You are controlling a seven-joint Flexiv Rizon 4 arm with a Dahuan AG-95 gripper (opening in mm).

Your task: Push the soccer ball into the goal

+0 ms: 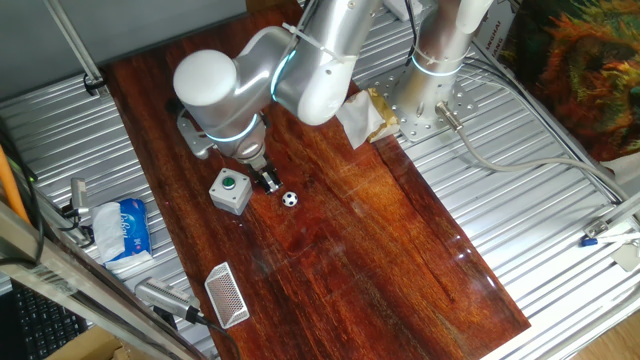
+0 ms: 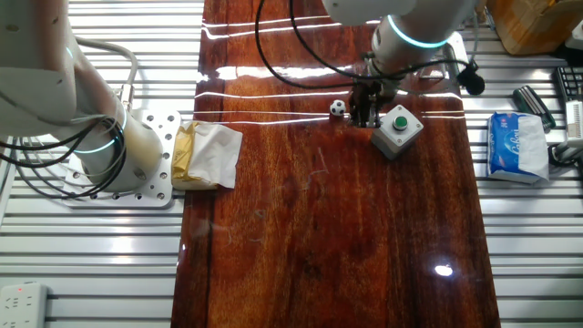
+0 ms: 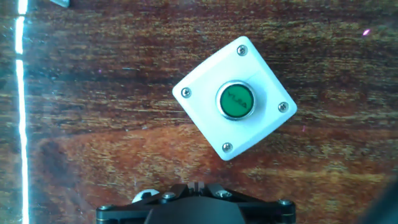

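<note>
Ball [image 1: 289, 199] and claw [image 1: 268, 181] sit close together on the desk [image 1: 380, 250], the claw between the button box [image 1: 230, 190] and the ball, its tips just beside the ball. The fingers are closed; they hold nothing visible. From the button box, the goal [image 1: 227, 295] lies well off toward the near desk edge. Judging by this, the ball is on the claw's far side from the box, so a sideways sweep would need redirecting toward the goal.
</note>
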